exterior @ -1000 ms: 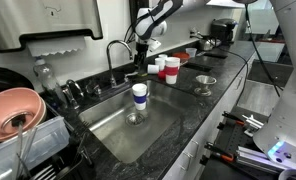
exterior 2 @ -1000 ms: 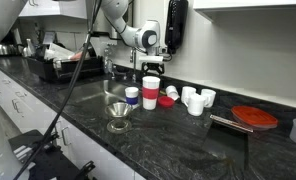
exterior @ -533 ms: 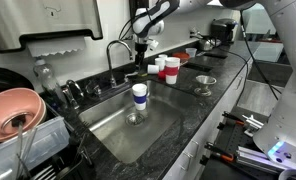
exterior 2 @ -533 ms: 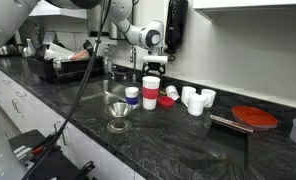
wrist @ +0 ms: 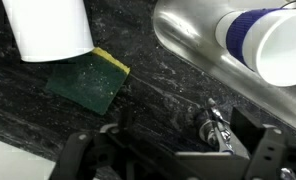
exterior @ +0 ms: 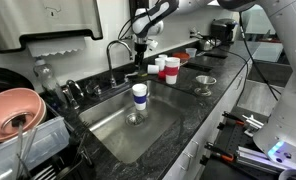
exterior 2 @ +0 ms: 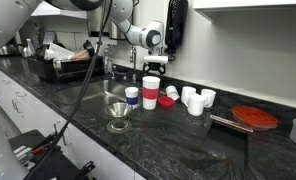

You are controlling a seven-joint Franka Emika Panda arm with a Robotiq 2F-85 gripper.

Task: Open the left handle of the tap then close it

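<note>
A tall shiny chrome tap (exterior: 110,60) with a thin bent spout is seen. The end effector (exterior: 140,62) is held open, nothing between its fingers (wrist: 76,152).

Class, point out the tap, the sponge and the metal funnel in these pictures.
tap (exterior: 110,62): in an exterior view, upright neck.
sponge (wrist: 86,80): wrist view, green top face.
metal funnel (exterior 2: 118,108): in an exterior view, bowl.

1. Worktop (exterior: 220,98): dark stone with white speckles, polished and glossy.
2. Sink (exterior: 156,125): brushed steel with a dull sheen.
3. Tap (exterior: 111,66), at the basin's eleven o'clock: bright chrome, mirror-smooth.
4. Sponge (wrist: 86,80), nine o'clock in the wrist view: rough green scouring face, yellow foam edge.
5. Cup (exterior: 139,95): smooth white plastic by the look of it, with a blue band.
6. Funnel (exterior 2: 118,112): shiny metal.
</note>
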